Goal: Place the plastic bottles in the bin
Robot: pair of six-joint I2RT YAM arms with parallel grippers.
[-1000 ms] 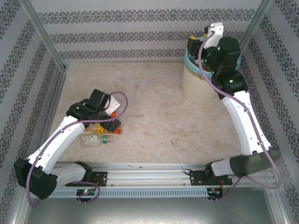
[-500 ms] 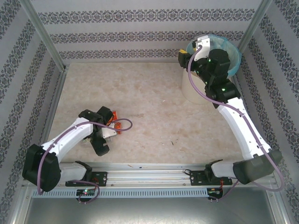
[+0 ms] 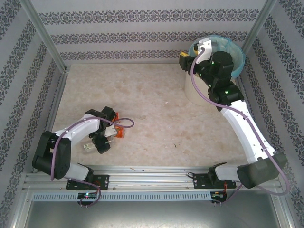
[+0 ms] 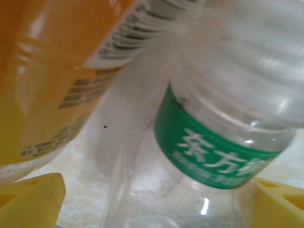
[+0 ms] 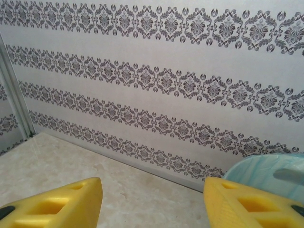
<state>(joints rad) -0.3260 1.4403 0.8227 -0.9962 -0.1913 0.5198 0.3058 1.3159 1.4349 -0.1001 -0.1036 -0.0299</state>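
A small heap of plastic bottles (image 3: pixel 118 131) lies on the table at the near left. My left gripper (image 3: pixel 105 138) is down on the heap. In the left wrist view a clear bottle with a green label (image 4: pixel 213 152) lies between the wide-apart yellow fingertips (image 4: pixel 33 195), and an orange-labelled bottle (image 4: pixel 52 71) lies to its left. The left gripper (image 4: pixel 156 206) is open. The cream bin (image 3: pixel 194 92) with its blue liner (image 3: pixel 227 43) stands at the far right. My right gripper (image 3: pixel 183 60) hangs open and empty just left of the bin's rim (image 5: pixel 266 172).
Patterned walls (image 3: pixel 142 33) close the table at the back and both sides, with metal posts (image 3: pixel 45 35) in the corners. The marble-look tabletop (image 3: pixel 152 104) is bare between the heap and the bin. A rail (image 3: pixel 152 173) runs along the near edge.
The left arm folded back toward its base and its gripper dropped onto the bottle heap. The right gripper swung left off the bin's opening, then slowed.
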